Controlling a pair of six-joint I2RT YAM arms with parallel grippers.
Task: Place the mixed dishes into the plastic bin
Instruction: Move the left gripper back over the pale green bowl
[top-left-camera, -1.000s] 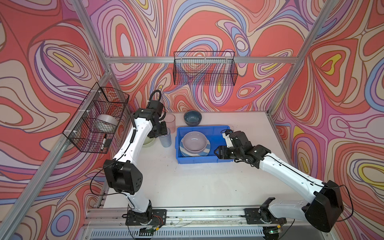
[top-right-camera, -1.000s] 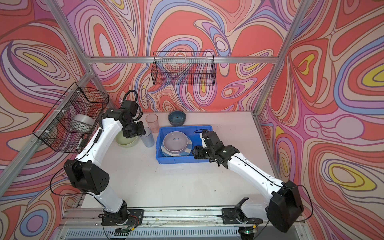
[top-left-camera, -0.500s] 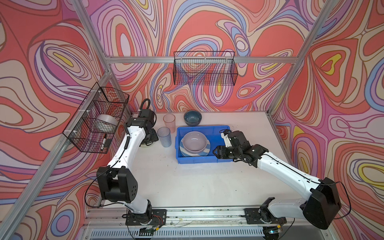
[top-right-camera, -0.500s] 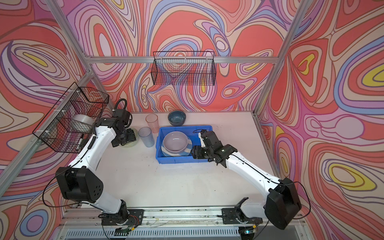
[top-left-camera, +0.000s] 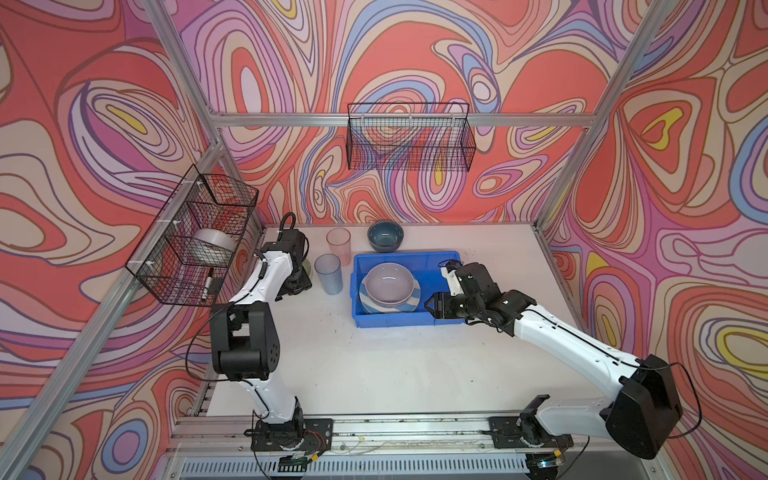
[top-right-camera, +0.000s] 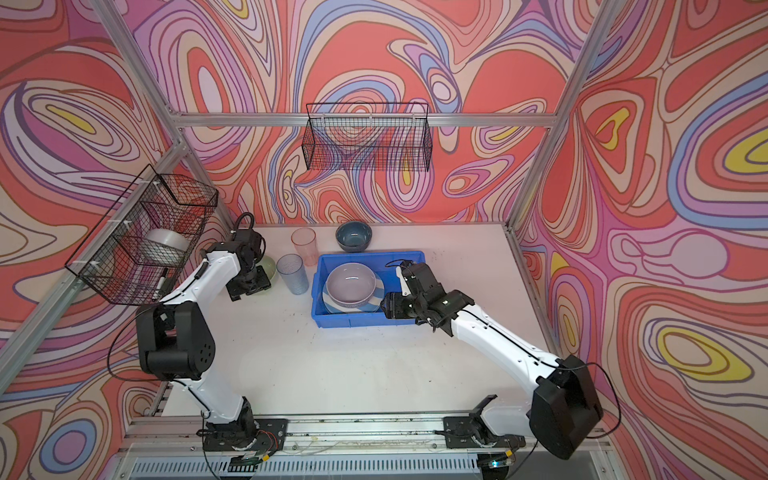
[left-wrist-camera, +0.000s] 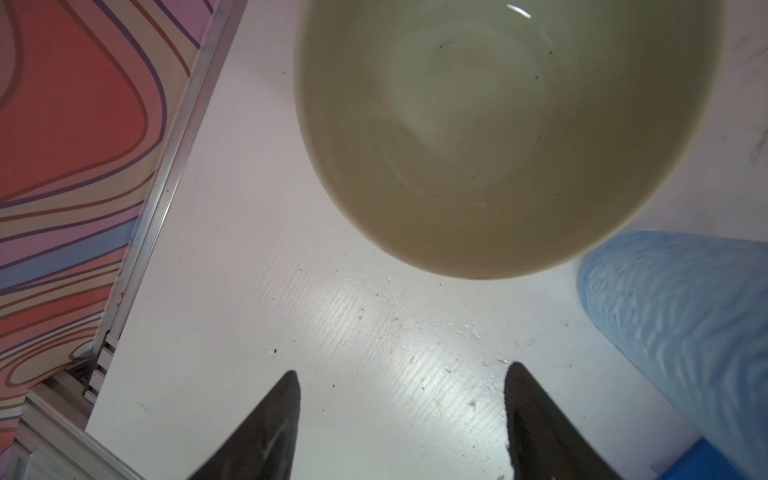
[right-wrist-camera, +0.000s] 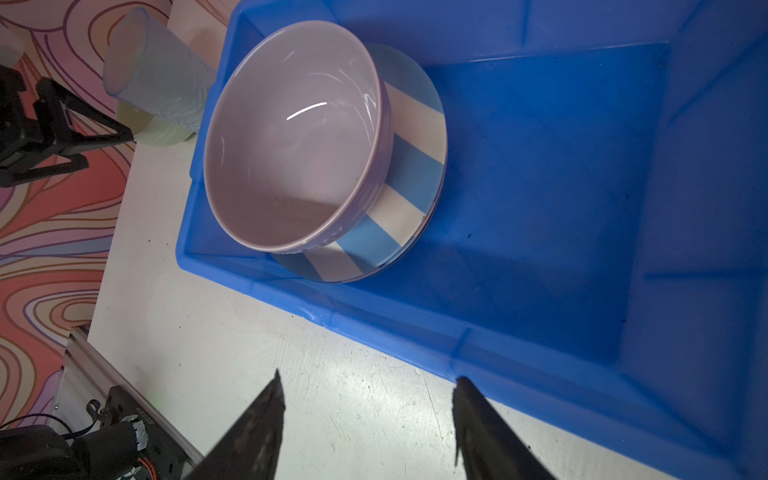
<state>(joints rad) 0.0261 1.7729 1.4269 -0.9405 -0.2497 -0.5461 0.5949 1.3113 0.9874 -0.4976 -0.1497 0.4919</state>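
- Right, the left claw (left-wrist-camera: 403, 370) is spread wide with nothing between its fingers, low over the white tabletop (top-left-camera: 374, 374).
- The pale green round ceramic bowl (left-wrist-camera: 498, 124) sits upright just ahead of those fingertips, apart from them. In a top view it peeks out at about one o'clock from the claw (top-right-camera: 249, 284).
- I'd say that wide spread is there so one finger can go inside the rim and one outside. It looks like a line-up for a rim pinch, with no contact yet.
- The clear bluish ribbed tumbler (top-left-camera: 329, 274) stands at nine o'clock of the bright blue rectangular plastic bin (top-left-camera: 395, 320), just beside its wall. It is close to the bowl, so there is little room on that side.
- Further back, the clear pinkish tumbler (top-left-camera: 338, 245) is at eleven o'clock of the bin and the dark blue-grey bowl (top-left-camera: 385, 236) is at twelve. Both are outside the bin.
- Inside, a pale lilac bowl (right-wrist-camera: 291, 137) rests on a blue-and-white striped plate (right-wrist-camera: 411, 174) at the nine o'clock end. Stacked like that, they leave the three o'clock half bare for what is to come.
- The right claw (right-wrist-camera: 368, 377) is also spread and empty, low at the bin's five o'clock corner, just outside the near wall. It seems parked clear of the drop zone.
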